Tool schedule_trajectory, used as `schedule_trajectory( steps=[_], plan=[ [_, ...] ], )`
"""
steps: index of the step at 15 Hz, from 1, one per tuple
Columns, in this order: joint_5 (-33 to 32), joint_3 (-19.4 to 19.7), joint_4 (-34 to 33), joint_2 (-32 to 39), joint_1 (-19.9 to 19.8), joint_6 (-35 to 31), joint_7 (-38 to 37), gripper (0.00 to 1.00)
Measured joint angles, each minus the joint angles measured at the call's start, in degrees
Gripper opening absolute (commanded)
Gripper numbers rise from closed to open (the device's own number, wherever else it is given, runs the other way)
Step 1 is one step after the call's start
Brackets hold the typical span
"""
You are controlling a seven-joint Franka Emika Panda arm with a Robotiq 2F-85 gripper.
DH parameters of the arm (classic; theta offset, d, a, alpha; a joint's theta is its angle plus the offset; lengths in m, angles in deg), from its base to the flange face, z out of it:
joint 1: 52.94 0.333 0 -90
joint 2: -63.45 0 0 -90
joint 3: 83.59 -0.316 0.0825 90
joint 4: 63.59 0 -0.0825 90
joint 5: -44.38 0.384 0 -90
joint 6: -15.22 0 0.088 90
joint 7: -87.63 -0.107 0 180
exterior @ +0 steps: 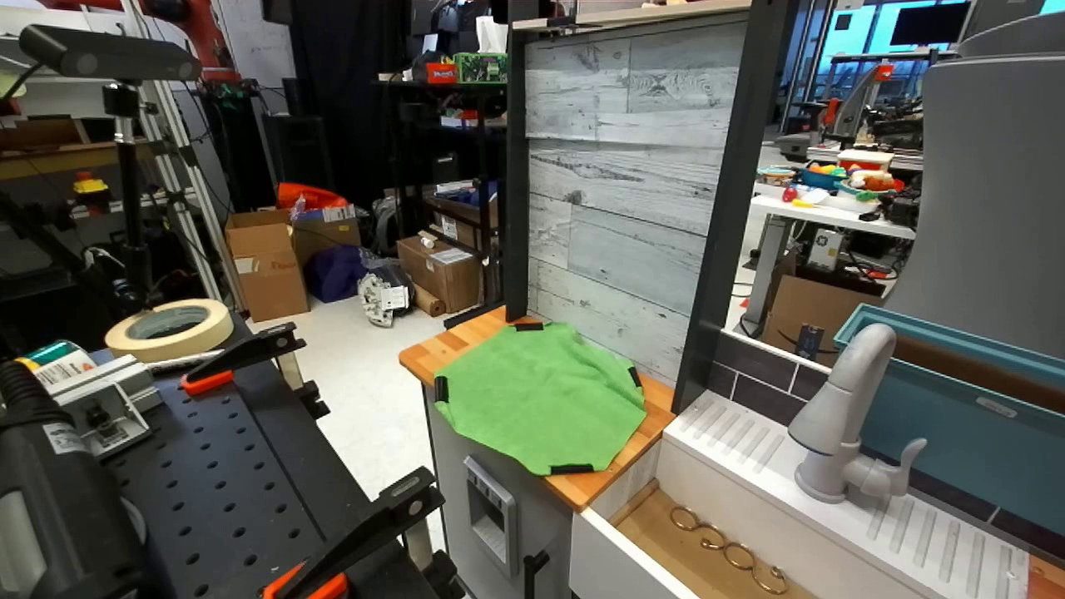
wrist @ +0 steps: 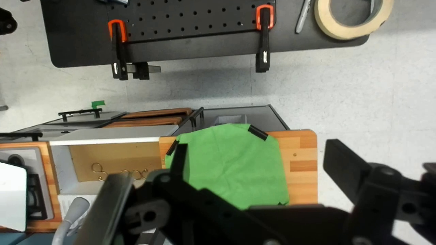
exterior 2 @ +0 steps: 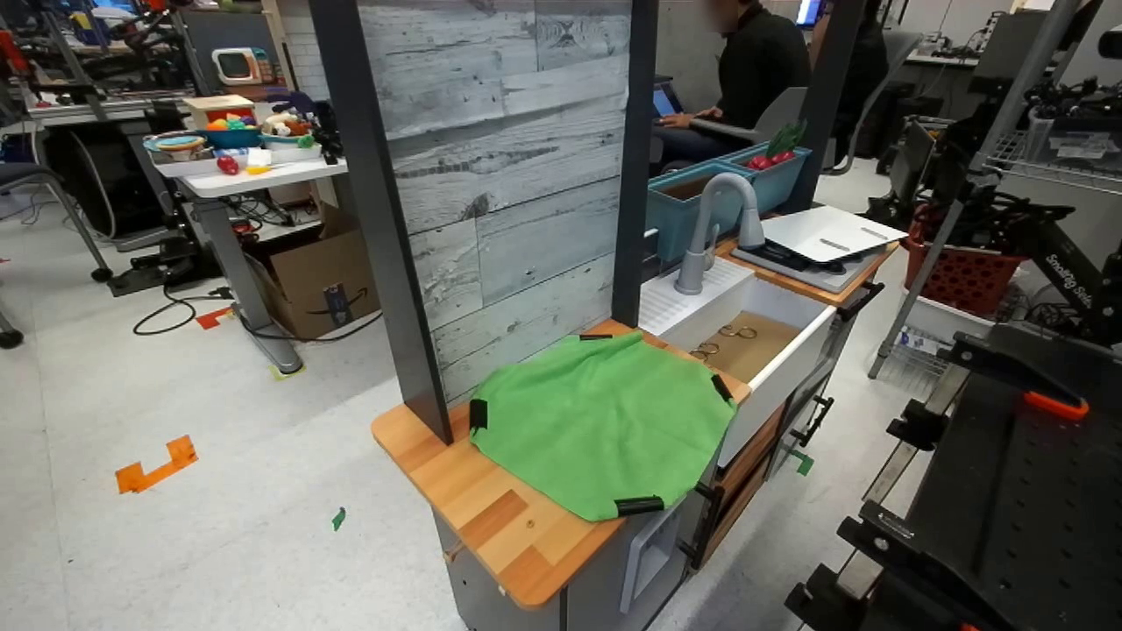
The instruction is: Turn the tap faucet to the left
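The tap faucet is pale grey with an arched spout and stands on the white ribbed ledge behind the sink. It shows in both exterior views [exterior: 849,391] [exterior 2: 704,219], with its side lever at its base [exterior: 886,472]. In the wrist view its spout head [wrist: 76,208] shows at the lower left, with its lower part partly hidden by my gripper. My gripper [wrist: 260,156] is open and empty in the wrist view, high above the counter and to one side of the faucet, not touching it. I cannot make out the gripper in the exterior views.
A green cloth [exterior: 541,399] is taped on the wooden counter [exterior 2: 491,499]. A tall panel [exterior: 624,183] rises behind it. The white sink [exterior 2: 793,350] holds metal rings. Teal planters [exterior: 957,424] stand behind the faucet. A black table [wrist: 190,47] with clamps and tape stands opposite.
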Motion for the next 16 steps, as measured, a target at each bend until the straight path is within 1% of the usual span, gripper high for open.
schedule_trajectory(
  steps=[4,7,13,16],
  plan=[
    [-0.1,4.5,-2.4,3.5,-2.3,-3.3,0.0,1.00],
    [-0.5,7.9,-5.7,7.4,-4.4,-4.9,0.0,1.00],
    [-6.7,14.1,-13.3,17.6,-7.6,-10.4,0.8,1.00],
    [-7.7,17.2,-16.8,23.2,-8.9,-12.9,3.2,1.00]
  ],
)
